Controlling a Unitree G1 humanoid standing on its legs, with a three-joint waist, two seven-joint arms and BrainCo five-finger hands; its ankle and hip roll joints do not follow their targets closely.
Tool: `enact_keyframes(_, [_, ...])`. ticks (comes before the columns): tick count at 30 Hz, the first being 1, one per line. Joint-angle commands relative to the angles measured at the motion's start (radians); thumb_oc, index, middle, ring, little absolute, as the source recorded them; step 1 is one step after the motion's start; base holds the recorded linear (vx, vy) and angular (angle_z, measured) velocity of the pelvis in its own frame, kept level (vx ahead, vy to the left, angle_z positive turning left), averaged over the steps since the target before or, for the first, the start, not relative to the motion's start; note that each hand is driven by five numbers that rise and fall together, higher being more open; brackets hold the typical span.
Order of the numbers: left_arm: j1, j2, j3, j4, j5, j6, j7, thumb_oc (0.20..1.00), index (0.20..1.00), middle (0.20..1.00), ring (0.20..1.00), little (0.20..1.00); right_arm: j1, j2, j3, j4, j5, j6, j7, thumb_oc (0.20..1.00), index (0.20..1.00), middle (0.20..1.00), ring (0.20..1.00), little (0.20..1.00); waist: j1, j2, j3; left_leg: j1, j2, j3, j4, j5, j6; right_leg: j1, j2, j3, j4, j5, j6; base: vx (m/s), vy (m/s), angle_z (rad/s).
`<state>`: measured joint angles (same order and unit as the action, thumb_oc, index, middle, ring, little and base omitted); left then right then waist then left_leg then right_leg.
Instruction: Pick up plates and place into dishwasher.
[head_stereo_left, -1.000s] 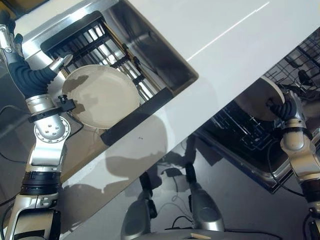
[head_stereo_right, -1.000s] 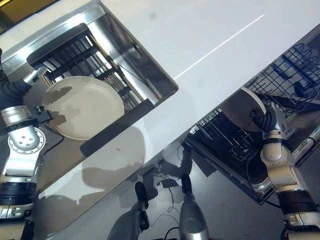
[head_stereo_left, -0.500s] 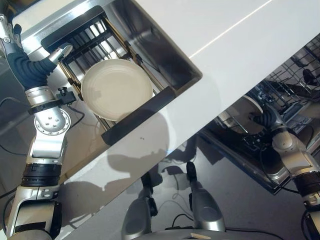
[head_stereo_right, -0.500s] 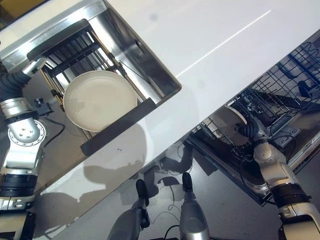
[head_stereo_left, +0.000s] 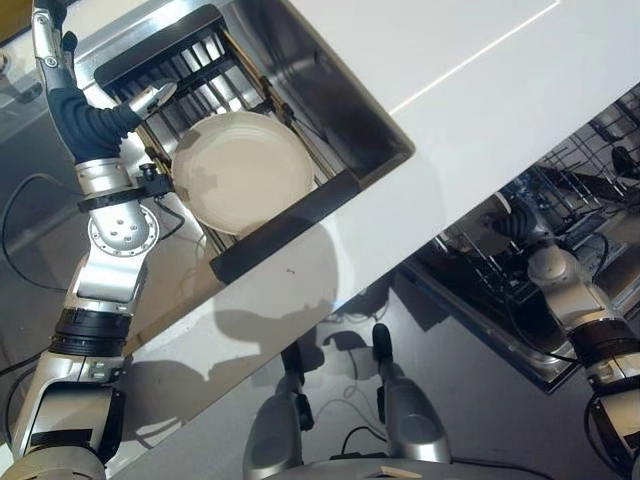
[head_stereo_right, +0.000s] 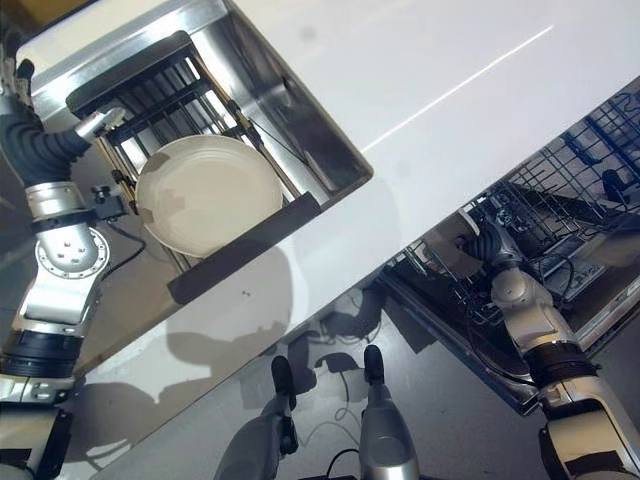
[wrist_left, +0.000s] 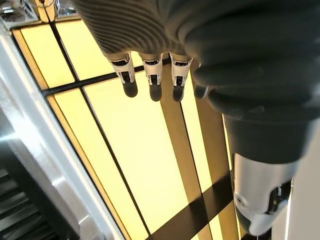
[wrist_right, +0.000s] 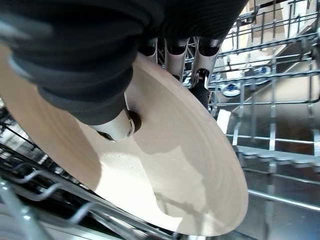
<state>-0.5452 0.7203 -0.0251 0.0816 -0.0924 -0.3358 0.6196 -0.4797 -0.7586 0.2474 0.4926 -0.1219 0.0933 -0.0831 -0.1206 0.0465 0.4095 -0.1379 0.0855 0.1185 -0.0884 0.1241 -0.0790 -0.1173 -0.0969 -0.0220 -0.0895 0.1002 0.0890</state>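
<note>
Plate (wrist_right: 170, 165) pinched between right hand (wrist_right: 95, 75) thumb and fingers (wrist_right: 202, 62), inside dishwasher rack (wrist_right: 280, 150)

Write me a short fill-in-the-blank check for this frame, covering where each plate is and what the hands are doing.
1. The right hand pinches a cream plate inside the ____ rack.
2. The other plate lies on the black rack over the ____.
3. The left hand holds ____.

Missing words: dishwasher; sink; nothing
</note>
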Motion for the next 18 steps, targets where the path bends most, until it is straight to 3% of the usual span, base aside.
enact_keyframes(1, [-0.082, 0.031, 0.004, 0.033, 0.003, -0.018, 0.029, 1.000, 1.000, 1.000, 1.000, 1.000, 0.057, 0.088, 0.131, -0.031, 0.062, -0.046, 0.027, 1.000, 1.000, 1.000, 1.000, 1.000, 0.027, -0.021, -0.030, -0.007, 0.019, -0.026, 0.021, -0.030, -0.025, -0.078, -0.041, -0.015, 0.084, -0.002, 0.020, 0.01, 0.001, 0.14])
enact_keyframes(8, [-0.005, 0.014, 0.049, 0.009, 0.009, -0.033, 0.012, 1.000, 1.000, 1.000, 1.000, 1.000, 0.150, 0.093, 0.029, -0.103, 0.076, -0.073, -0.012, 1.000, 1.000, 1.000, 1.000, 1.000, 0.024, -0.041, -0.080, 0.029, 0.027, -0.019, 0.023, -0.039, -0.021, -0.042, -0.033, -0.014, 0.078, -0.004, 0.022, 0.04, 0.001, 0.05])
enact_keyframes(18, [0.172, -0.041, 0.142, -0.032, 0.039, -0.056, -0.024, 1.000, 1.000, 1.000, 1.000, 1.000, 0.326, 0.125, -0.133, -0.256, 0.011, -0.070, 0.006, 1.000, 1.000, 1.000, 1.000, 1.000, 0.002, -0.064, -0.185, 0.106, 0.043, -0.004, 0.014, -0.055, -0.017, 0.033, -0.017, 0.002, 0.053, -0.007, 0.025, 0.07, 0.020, -0.02])
